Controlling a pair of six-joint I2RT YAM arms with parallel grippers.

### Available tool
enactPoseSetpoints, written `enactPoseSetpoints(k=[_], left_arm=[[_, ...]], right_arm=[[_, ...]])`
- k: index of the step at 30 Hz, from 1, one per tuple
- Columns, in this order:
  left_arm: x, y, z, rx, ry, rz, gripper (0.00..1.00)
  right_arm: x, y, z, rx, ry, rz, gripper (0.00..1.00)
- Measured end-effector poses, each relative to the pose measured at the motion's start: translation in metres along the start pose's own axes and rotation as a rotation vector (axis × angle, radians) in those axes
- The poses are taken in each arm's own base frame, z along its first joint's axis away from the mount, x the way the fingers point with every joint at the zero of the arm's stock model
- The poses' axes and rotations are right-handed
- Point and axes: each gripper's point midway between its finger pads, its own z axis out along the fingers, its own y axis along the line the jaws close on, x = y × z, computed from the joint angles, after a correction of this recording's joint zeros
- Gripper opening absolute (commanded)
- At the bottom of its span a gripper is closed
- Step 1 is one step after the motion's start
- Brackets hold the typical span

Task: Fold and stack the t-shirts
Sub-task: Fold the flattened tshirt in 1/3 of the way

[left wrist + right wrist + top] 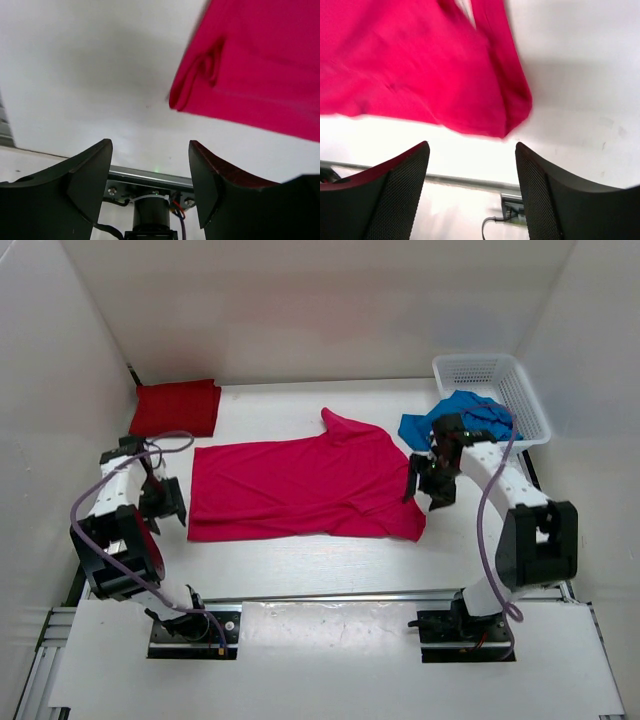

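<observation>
1. Black fingers of the left gripper (pixel 165 502) are standing wide apart and are holding nothing. The gripper is hanging just beside the left edge of the pink shirt (pixel 300 485), without touching it.
2. Between these fingers, the left wrist view is showing the white table (pixel 75 75) and its metal edge. A doubled corner of the pink shirt is lying further away, to the right.
3. The right gripper (pixel 428 485) is also standing open and empty. It is hanging at the right edge of the pink shirt, and in its wrist view the shirt's corner is lying just beyond the fingertips.
4. The pink shirt is lying flat across the middle of the table, between the two grippers. One sleeve is pointing toward the far side.
5. The red shirt (pixel 177 408) is lying folded in the far left corner, apart from the pink one.
6. The blue shirt (pixel 455 420) is lying crumpled at the far right. It is hanging over the rim of the white basket (pixel 520 390), and the right arm is hiding part of it.
</observation>
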Motion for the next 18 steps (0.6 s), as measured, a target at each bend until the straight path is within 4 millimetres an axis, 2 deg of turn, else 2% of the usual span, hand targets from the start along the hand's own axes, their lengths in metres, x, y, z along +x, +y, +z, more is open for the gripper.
enactPoseSetpoints(k=[2,5,7,9,11,16,18], left_arm=[[0.027,0.0,0.013,0.0,0.072,0.0,0.73],[0.052,-0.002,0.033,0.007,0.175,0.003,0.74],[0.055,-0.006,0.041,0.032,0.205,0.0,0.76],[0.05,-0.011,0.047,0.061,0.194,-0.002,0.76],[0.046,-0.015,0.05,0.078,0.18,0.001,0.76],[0.04,-0.02,0.063,0.096,0.176,0.008,0.76],[0.038,-0.021,0.067,0.098,0.177,0.008,0.76]], right_arm=[[0.027,-0.009,0.002,0.005,0.018,0.02,0.74],[0.064,-0.023,0.018,0.022,0.092,0.056,0.75],[0.08,-0.029,0.031,0.029,0.13,0.069,0.75],[0.091,-0.034,0.041,0.029,0.153,0.078,0.76],[0.093,-0.034,0.047,0.022,0.151,0.084,0.76],[0.082,-0.035,0.064,-0.003,0.126,0.112,0.76],[0.08,-0.034,0.064,-0.02,0.126,0.137,0.72]])
